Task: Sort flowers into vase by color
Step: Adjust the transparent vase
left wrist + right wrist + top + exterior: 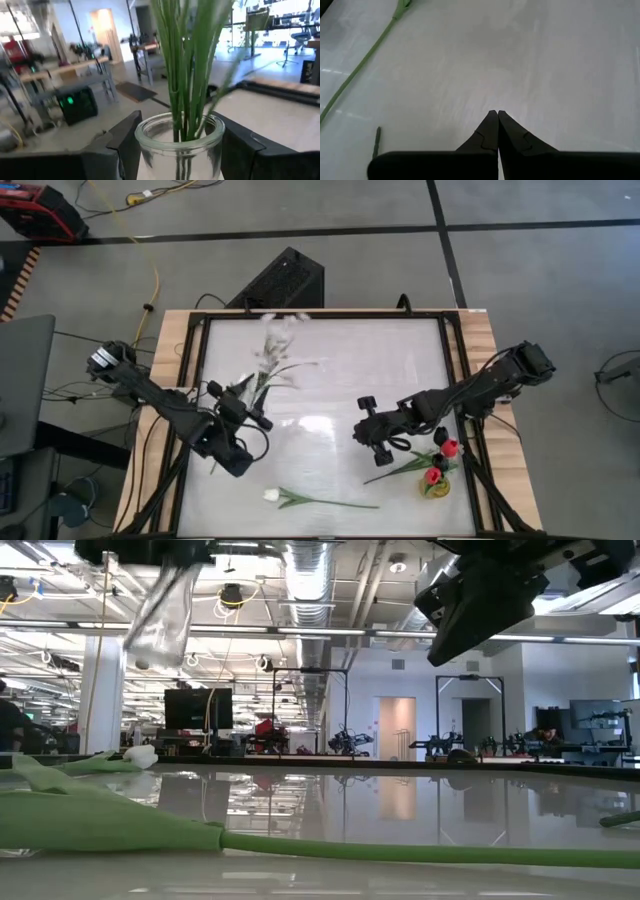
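A glass vase (179, 145) of green stems sits clamped between the left gripper (182, 150) fingers, lifted and tilted; it could slip. The right gripper (498, 131) is closed, empty, above the table.

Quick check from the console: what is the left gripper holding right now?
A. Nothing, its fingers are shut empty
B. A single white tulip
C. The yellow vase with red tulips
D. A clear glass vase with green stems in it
D: in the left wrist view the left gripper has its fingers on either side of a clear glass vase holding green stems.
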Available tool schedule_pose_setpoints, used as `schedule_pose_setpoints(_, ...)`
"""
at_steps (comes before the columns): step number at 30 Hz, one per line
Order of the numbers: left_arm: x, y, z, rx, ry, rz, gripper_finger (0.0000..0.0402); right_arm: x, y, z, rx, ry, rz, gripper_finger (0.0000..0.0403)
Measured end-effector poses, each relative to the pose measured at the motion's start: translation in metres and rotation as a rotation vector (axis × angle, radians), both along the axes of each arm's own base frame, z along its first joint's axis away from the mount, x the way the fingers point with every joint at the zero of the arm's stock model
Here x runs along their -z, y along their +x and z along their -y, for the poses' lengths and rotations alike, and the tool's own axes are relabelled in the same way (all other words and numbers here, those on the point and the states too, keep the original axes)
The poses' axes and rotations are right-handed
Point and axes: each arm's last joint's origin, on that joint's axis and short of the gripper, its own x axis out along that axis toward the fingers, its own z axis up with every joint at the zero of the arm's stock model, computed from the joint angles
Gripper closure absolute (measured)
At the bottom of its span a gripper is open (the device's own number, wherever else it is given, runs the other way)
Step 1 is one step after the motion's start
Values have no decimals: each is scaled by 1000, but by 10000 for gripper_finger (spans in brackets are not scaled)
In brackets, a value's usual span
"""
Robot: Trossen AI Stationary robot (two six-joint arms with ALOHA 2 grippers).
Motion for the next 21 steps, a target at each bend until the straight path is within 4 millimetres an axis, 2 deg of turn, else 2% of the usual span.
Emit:
schedule_pose_setpoints(2,20,-5,-4,5,-43,30,217,0,-1,-1,-4,1,-1,376)
schedule_pose_setpoints(5,36,-8,-11,-17,-87,116,217,0,-1,-2,-6,0,-4,376)
schedule_pose_setpoints(7,45,-9,-17,-30,-96,87,217,0,-1,-2,-6,1,-4,376)
schedule_pose_setpoints(10,49,-5,-21,-27,-166,-11,217,0,-1,-2,-5,3,-5,376)
schedule_pose_setpoints(13,43,6,-19,52,-205,-168,217,0,-1,-2,-5,3,-5,376)
schedule_pose_setpoints(16,27,28,-17,273,-277,-274,217,0,0,0,-2,0,-3,376)
schedule_pose_setpoints(19,11,44,-21,495,-235,-269,217,0,1,3,14,5,-2,376)
schedule_pose_setpoints(21,-2,48,-28,583,-163,-237,217,0,2,5,37,19,-3,376)
